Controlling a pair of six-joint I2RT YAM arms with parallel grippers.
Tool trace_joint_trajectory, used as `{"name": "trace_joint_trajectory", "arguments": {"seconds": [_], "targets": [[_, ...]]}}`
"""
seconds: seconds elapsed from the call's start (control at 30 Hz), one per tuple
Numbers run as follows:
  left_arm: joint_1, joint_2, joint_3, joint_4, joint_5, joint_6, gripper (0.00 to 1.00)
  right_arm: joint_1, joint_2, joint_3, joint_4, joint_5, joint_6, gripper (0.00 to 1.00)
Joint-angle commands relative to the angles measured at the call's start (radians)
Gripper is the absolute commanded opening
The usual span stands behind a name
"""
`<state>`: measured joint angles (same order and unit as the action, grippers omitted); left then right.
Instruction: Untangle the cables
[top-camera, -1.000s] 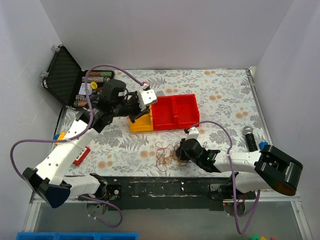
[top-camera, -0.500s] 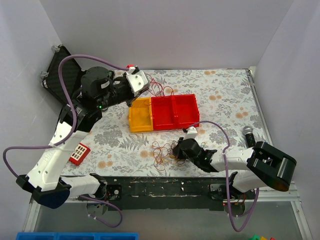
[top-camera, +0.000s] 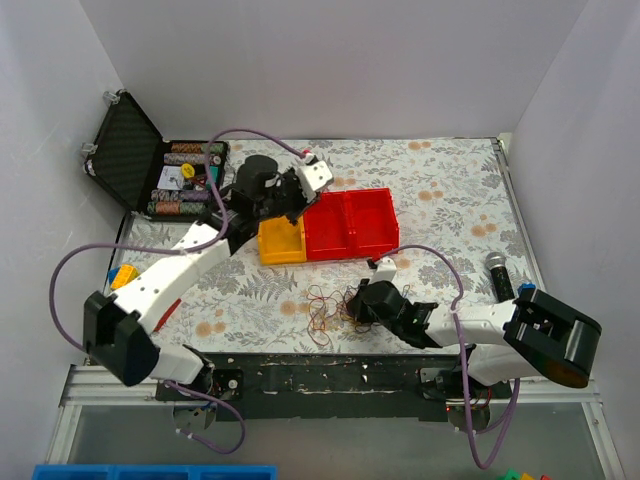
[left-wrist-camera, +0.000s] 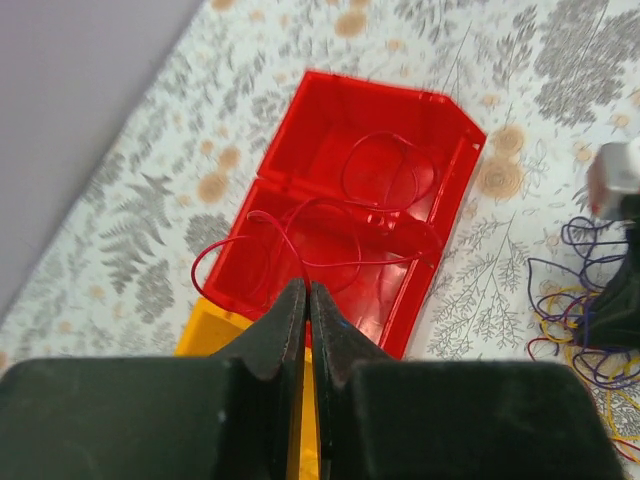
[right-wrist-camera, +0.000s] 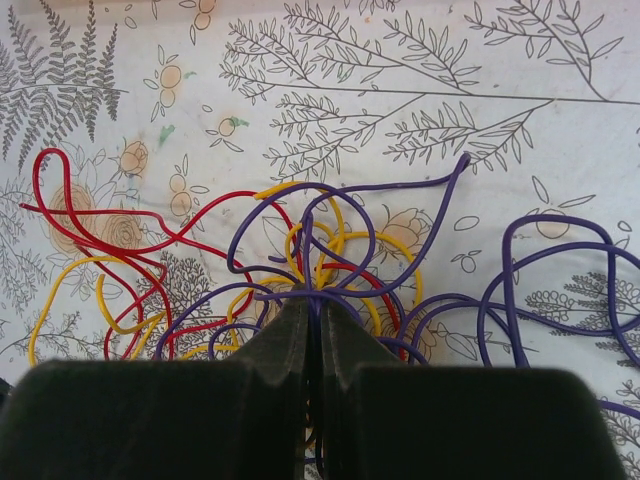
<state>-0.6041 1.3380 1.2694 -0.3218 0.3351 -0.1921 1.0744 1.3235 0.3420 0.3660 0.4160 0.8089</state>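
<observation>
Since my left gripper (left-wrist-camera: 306, 290) swung its pinched thin red wire (left-wrist-camera: 350, 264) over the red plastic bin (left-wrist-camera: 300, 150), that strand's free; right gripper (right-wrist-camera: 320, 305) clamps the coloured wire tangle (right-wrist-camera: 310, 262).

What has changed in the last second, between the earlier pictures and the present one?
The left gripper, shut on a red cable, swung away to the left, then returned over the red bin, where the cable's loops now lie. The right gripper stayed shut on the bundle; the bin did not move.
</observation>
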Motion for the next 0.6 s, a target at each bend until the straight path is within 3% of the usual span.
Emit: {"name": "trace_joint_trajectory", "arguments": {"seconds": [0.0,0.2,0.37,0.57], "targets": [[0.001,0.107,-0.051,0.188,-0.068,-0.093,0.0,0.016,0.011,-0.057,-0.219,-0.033,0.013,0.01],[0.0,0.246,-0.038,0.265,-0.195,-0.187,0.0,0.016,0.002,-0.06,-0.226,-0.026,0.018,0.01],[0.0,0.291,-0.047,0.29,-0.212,-0.248,0.0,0.018,0.013,-0.058,-0.225,-0.025,0.018,0.01],[-0.013,0.311,-0.068,0.291,-0.427,-0.228,0.0,0.018,0.02,-0.058,-0.223,-0.025,0.016,0.01]]}}
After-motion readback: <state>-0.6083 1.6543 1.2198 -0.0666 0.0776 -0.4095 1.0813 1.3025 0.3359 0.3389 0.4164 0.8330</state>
